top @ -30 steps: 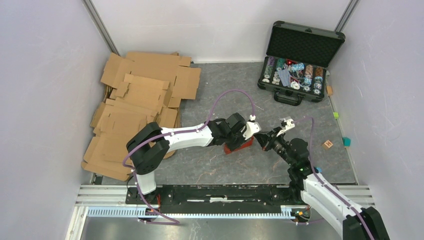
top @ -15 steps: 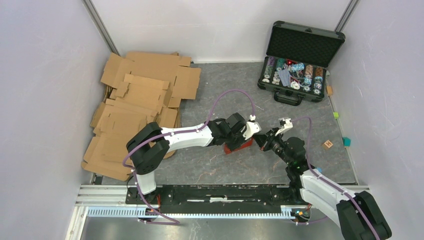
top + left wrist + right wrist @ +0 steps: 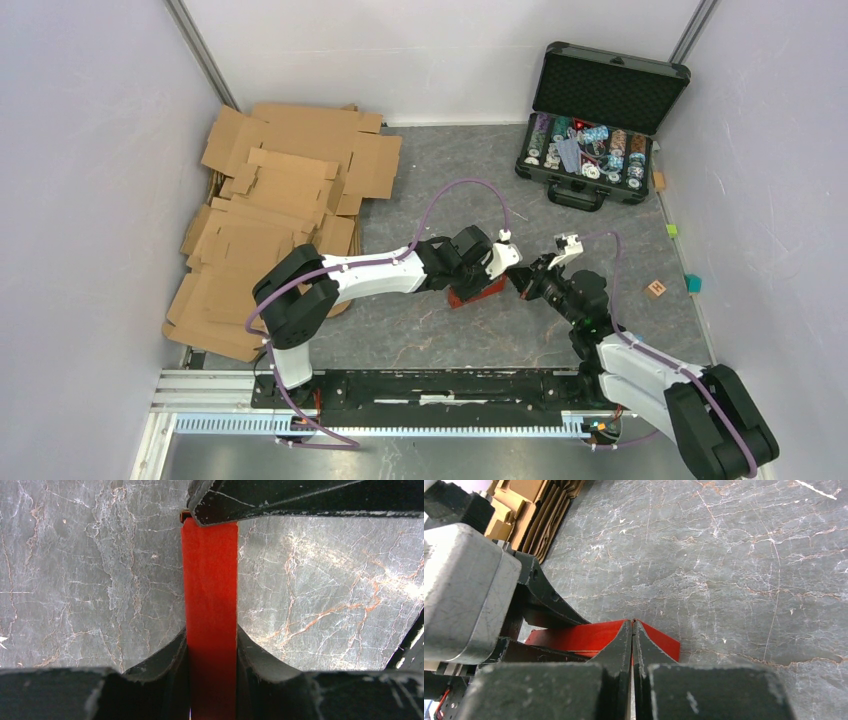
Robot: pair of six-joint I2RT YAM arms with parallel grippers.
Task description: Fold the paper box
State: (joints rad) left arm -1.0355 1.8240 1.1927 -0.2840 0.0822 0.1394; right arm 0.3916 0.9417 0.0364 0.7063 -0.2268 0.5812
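L gripper (image 3: 212, 642) clamps thin red paper box (image 3: 210, 570); veined grey stone-look table (image 3: 90, 570)

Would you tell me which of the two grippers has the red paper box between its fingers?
The left gripper: the paper box runs between its fingers, while the right gripper has its fingers shut together, nothing between.

Left arm (image 3: 370, 272): white shell links, black rounded joint housings. Right arm (image 3: 640, 372): same white-and-black build. Purple cable (image 3: 470, 184) along each arm, arching free near wrist. Left gripper (image 3: 211, 630): matte black fingers (image 3: 160, 662), scuffed pale edges, light grey rounded housing. Right gripper (image 3: 632, 622): black fingers, edges worn grey.
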